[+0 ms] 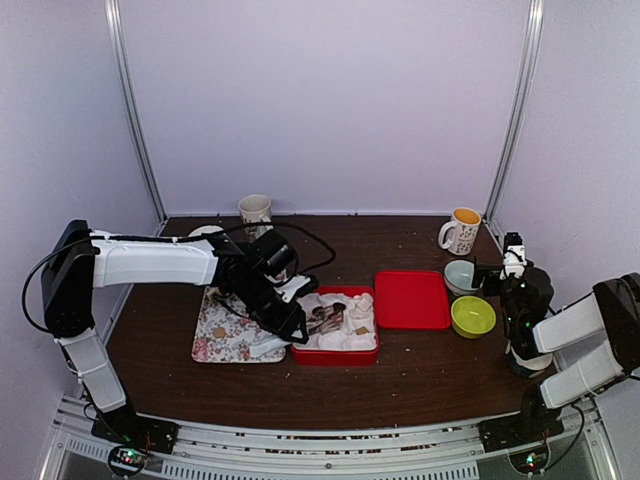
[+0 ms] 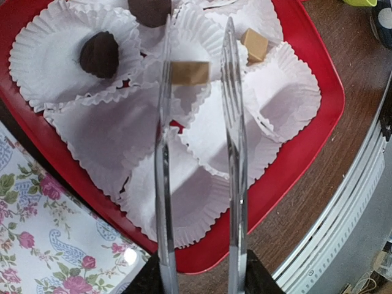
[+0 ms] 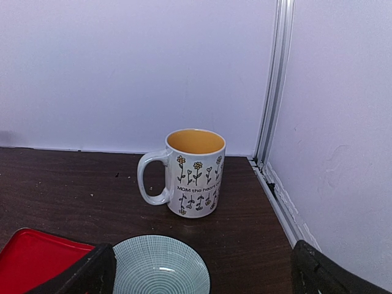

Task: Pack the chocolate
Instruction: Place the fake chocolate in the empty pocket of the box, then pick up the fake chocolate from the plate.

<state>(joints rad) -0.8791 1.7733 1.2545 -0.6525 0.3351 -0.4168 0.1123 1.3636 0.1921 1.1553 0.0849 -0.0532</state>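
The left fingers (image 2: 260, 282) are partly open on the handle end of metal tongs (image 2: 233, 153), whose two thin, polished blades are held partly open. Between the blade tips a tan cube of chocolate (image 2: 190, 72) is seen, close against the left blade and apart from the right one; whether it is touched cannot be told. The right fingers (image 3: 86, 272) are spread wide open, well apart from the tray.

From that cube, a second tan cube (image 2: 254, 44) is found at two o'clock and a round dark piece (image 2: 100, 54) at ten o'clock. All are set among white, fluted paper cups (image 2: 98, 128), thin and crumpled, by which a glossy red tray (image 2: 306, 141) with rounded corners is lined.

The tray is carried by a dark wood-grain tabletop (image 2: 343, 79). In the top view a floral mat (image 1: 225, 335) is laid at its nine o'clock and a flat red lid (image 1: 411, 299) at three o'clock. Past the lid a ribbed bowl (image 3: 160, 266), a lime-green bowl (image 1: 472, 316) and a flower-printed mug (image 3: 195, 173) are placed. The tray's left end is covered by the left arm (image 1: 160, 260).
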